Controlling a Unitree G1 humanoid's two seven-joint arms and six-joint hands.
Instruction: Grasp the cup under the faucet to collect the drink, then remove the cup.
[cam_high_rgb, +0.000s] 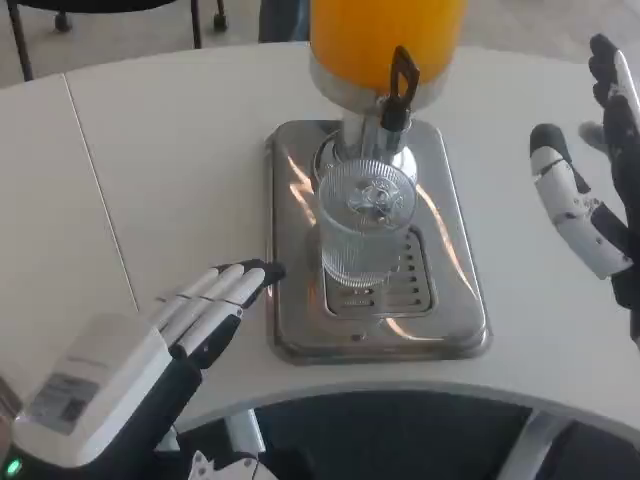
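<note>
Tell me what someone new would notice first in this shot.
The orange juice dispenser at top centre, with a clear ribbed cup standing empty under its black-handled faucet on a shiny steel tray. Then the two open hands: the left hand reaching in low, the right hand raised at the right edge.

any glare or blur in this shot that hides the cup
Head view: bright streaks of glare lie on the steel tray either side of the cup, whose ribbed glass stays sharp; the right hand looks slightly soft at the frame edge.
</note>
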